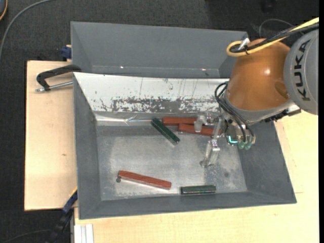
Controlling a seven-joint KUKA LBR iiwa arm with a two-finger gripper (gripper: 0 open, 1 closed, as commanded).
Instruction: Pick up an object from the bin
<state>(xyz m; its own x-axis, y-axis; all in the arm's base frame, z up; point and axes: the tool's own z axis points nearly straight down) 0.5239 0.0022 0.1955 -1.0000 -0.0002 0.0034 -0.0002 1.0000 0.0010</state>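
Down low in the right half of the bin (85,151), with the gripper (208,160) tilted slightly, tip just above or perhaps touching a bare patch of the grey floor. Cannot tell from this angle whether open or closed. Nothing visibly clamped in it. Carried on the arm (305,75), reaching in from the right beneath a rounded orange cover (258,80).

Nearest, up and to the left of the gripper: a red-brown bar (177,121), flat along the foot of the back wall, with the right end running in behind the wrist hardware. Touching there or apart: cannot be judged. At the left end of that bar: a dark green bar (166,131), angled down to the right on the floor, apart from the gripper tip.

Toward the front wall, below and slightly left of the gripper: a second dark green bar (198,189), flat and nearly parallel to the front edge, near the tip but clear of it. Farther left along the front: a longer red-brown stick (145,180), slightly slanted, with a small dark knob at the left end, well apart from the gripper.
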